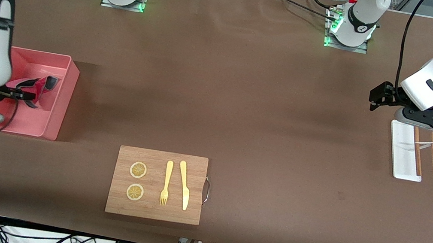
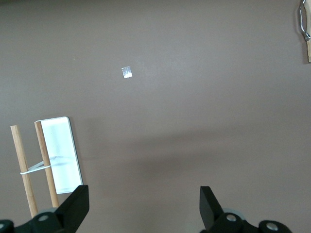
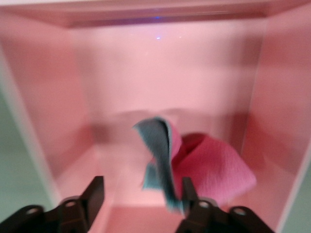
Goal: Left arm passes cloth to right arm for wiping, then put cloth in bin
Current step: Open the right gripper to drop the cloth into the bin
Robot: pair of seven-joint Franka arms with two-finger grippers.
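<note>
Magenta-red cloth (image 3: pixel 214 170), grey underside; pale pink bin (image 1: pixel 68 85).

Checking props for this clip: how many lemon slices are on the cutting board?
2. Both lie on the cutting board beside the fork: one lemon slice, the other nearer the front camera. None appears hidden.

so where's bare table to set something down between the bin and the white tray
Widest bare patch: between the bin and the white tray, farther from the camera than the cutting board. Crowded: the bin holds the cloth under the right gripper; the left gripper hangs by the tray.
</note>
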